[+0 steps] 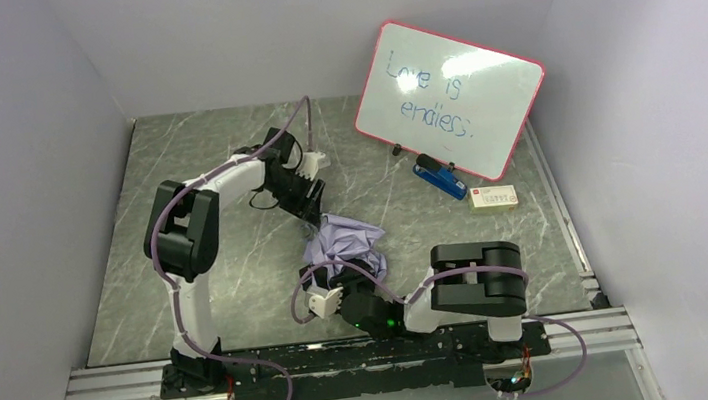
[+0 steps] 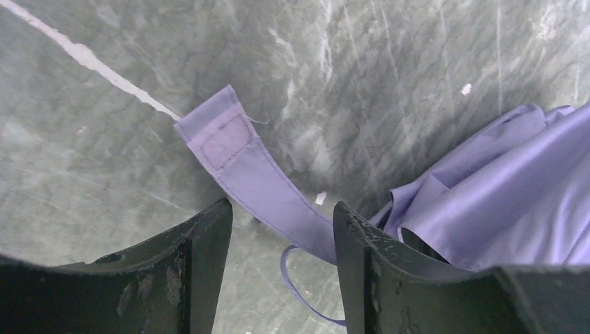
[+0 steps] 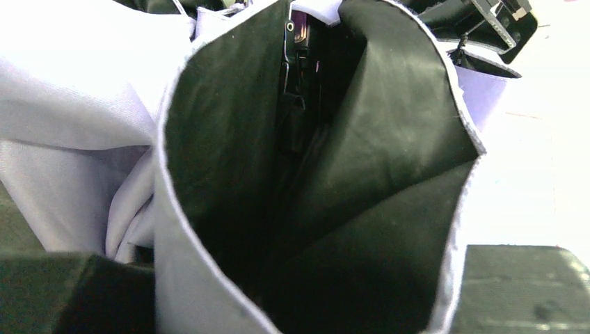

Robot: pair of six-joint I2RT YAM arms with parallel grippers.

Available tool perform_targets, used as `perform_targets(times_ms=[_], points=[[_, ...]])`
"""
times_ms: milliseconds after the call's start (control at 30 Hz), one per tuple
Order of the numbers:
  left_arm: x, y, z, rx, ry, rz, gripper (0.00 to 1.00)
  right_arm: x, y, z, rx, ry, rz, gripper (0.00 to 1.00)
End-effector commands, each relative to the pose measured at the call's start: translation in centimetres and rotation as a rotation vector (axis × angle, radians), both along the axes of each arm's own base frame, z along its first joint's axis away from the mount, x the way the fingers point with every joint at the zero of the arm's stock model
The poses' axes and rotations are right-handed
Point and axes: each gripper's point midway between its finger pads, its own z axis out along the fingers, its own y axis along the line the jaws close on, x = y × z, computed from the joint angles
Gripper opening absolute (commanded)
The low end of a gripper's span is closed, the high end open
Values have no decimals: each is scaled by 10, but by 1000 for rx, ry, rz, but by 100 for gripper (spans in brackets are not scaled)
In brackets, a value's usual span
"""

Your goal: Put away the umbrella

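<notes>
The umbrella (image 1: 345, 241) lies collapsed but loosely bunched on the table (image 1: 245, 239) between both arms. The right gripper (image 3: 296, 275) clamps its crumpled canopy. The left gripper (image 2: 282, 209) hangs spread over the unfastened closure strap (image 2: 243, 160). Rolling, strapping and stowing apparently remain.

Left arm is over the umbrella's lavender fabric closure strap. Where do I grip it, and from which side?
Grip the lavender strap just behind its stitched fastener patch, coming down at a slant with the open left gripper straddling its width. It lies flat on the grey marble table, free end pointing away from the bunched umbrella.
</notes>
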Motion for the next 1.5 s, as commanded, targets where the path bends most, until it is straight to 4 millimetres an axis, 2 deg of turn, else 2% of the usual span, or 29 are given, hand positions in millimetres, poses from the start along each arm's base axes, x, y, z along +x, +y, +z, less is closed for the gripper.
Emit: perform_targets(times_ms=[0, 100, 200, 367, 500, 567, 700, 933, 1067, 1300, 1467], points=[[-8, -9, 12, -61, 50, -30, 59, -14, -28, -48, -194, 87, 35, 14], [-12, -11, 13, -76, 69, -38, 53, -14, -27, -47, -192, 85, 35, 14], [-12, -12, 14, -86, 75, -41, 37, -14, -27, -48, -192, 84, 33, 14], [-1, -11, 20, -101, 52, -29, 8, -13, -28, -48, -194, 84, 29, 13], [23, -1, 37, -91, -32, -9, 5, -14, -30, -49, -192, 89, 25, 13], [32, 5, 51, -94, -82, -5, 5, -14, -29, -49, -191, 91, 23, 13], [35, 17, 84, -98, -173, -20, 5, -15, -28, -49, -185, 102, 24, 13], [5, 38, 115, -85, -233, -51, 5, -16, -25, -44, -138, 132, 7, 13], [-9, 49, 130, -65, -268, -39, 5, -17, -17, -38, -92, 170, 13, 13], [-48, 57, 135, -96, -231, -57, 5, -15, -1, -24, 6, 273, 32, 13], [-83, 57, 151, -154, -204, -128, 5, -10, 13, -6, 114, 376, 50, 13]])
